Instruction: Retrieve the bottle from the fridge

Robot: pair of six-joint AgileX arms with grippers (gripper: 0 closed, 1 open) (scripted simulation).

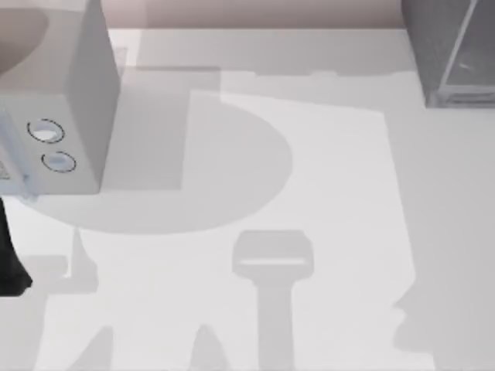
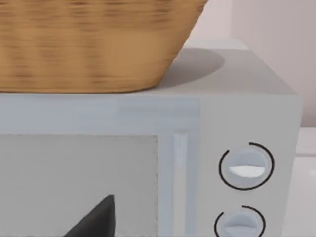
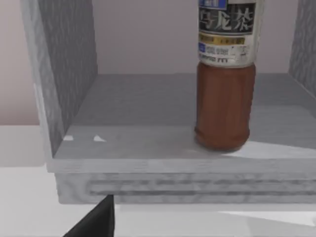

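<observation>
The bottle [image 3: 225,98], with a reddish-brown body and a dark printed label, stands upright on the floor of the fridge [image 3: 143,143], close to its front lip. Its cap is cut off by the frame's edge. The fridge is a dark-grey speckled box at the table's far right corner [image 1: 452,54]. A dark part of my right gripper [image 3: 96,219] shows just in front of the fridge's base, lower than the bottle and apart from it. My left arm [image 1: 11,255] is at the table's left edge, and a dark part of my left gripper [image 2: 96,219] faces the light grey box.
A light grey box with two round dials [image 1: 69,116] stands at the far left, seen close up [image 2: 247,123] with a wicker basket [image 2: 89,44] on top. The white table [image 1: 325,193] stretches between the two boxes. A pale wall runs behind.
</observation>
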